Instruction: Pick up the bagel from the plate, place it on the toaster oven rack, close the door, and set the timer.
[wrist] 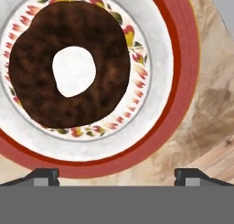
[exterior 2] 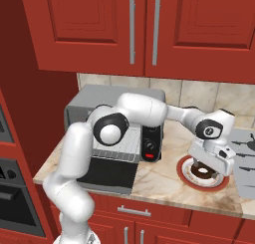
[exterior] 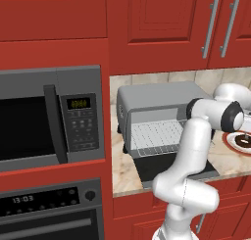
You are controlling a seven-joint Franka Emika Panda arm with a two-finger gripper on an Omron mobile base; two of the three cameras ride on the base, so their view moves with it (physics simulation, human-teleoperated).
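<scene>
Two dark fingertips [wrist: 45,175] rise at the bottom edge of the hand view, set far apart with nothing between them — the gripper [exterior 2: 215,163] is spread wide and empty, which suits a descent onto something as broad as the bagel [wrist: 68,65]. That bagel, a dark brown ring with a pale hole, lies flat in the middle of the plate [wrist: 176,72], whose white well carries a ring of small red and green marks inside a broad red rim. From the hand's camera the bagel sits up and to the left of the line between the tips, so I judge the hand is not yet centred over it and a small shift may be needed before the jaws can straddle it. In the right base view the hand hangs directly above the plate on the marbled counter [exterior 2: 164,181], pointing down, close over the bagel but apparently not touching. Left of it the toaster oven [exterior 2: 117,101] stands with its door [exterior 2: 107,174] dropped flat toward the counter edge, and the toaster oven rack [exterior: 154,136] shows bare inside — ready, it seems, to receive the bagel once lifted. Picking up looks like the step in hand; placing, closing and the timer remain.
</scene>
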